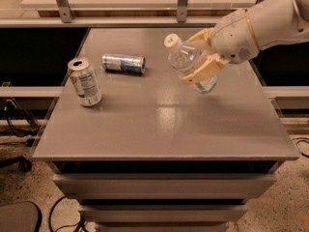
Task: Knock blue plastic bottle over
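Observation:
The blue plastic bottle (186, 61) is clear with a white cap and a blue-and-white label. It sits right of the table's middle, tilted with its cap leaning to the upper left. My gripper (202, 57) comes in from the right on a white arm. Its tan fingers (203, 70) sit on both sides of the bottle's body and grip it. The bottle's lower part is partly hidden behind the front finger.
A green-white soda can (85, 81) stands upright at the left of the grey table (159, 124). A slim silver-blue can (123, 63) lies on its side behind it. A metal rail and shelf run along the back edge.

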Tool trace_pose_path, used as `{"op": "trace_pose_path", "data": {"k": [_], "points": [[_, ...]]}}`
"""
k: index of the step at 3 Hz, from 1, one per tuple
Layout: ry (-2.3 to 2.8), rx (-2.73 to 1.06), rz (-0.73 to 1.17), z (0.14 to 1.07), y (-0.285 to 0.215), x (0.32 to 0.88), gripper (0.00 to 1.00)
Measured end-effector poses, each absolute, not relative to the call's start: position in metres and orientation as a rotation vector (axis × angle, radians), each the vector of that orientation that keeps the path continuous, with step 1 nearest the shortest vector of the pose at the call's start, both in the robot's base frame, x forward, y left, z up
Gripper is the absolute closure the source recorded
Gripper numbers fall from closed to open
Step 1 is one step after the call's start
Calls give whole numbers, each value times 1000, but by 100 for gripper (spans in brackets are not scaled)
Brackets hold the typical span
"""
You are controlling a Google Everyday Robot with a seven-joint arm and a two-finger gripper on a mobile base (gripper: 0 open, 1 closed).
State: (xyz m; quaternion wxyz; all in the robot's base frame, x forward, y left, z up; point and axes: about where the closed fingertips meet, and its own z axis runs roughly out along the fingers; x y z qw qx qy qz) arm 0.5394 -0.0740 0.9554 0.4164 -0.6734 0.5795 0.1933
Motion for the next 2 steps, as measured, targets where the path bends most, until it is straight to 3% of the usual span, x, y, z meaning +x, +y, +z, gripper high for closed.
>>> {"op": "trace_pose_path", "data": {"k": [2], "points": [[1303,-1962,130,962,-53,503,100]]}}
